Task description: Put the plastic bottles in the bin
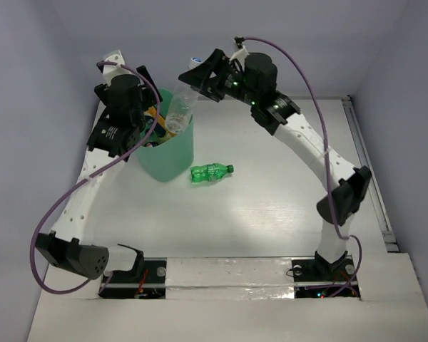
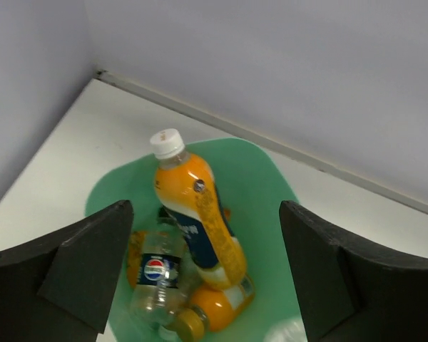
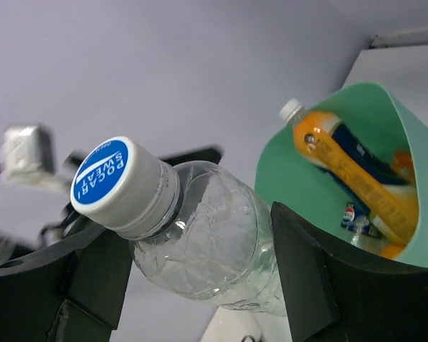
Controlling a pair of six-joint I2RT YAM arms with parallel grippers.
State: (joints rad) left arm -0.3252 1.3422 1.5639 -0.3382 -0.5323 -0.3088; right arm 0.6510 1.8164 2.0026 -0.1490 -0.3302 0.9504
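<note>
Gently centre right claw, clamped on clear bottle, over bin before releasing (tilted at rim now); mind left claw, spread empty above bin; afterwards fetch green bottle, on counter beside bin.

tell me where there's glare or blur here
Top external: glare on the white tabletop, strongest on the glossy strip at its near edge. Right wrist: clear plastic bottle sharp, small white box behind it blurred. Left wrist: orange plastic bottle slightly blurred, with glare highlights.
</note>
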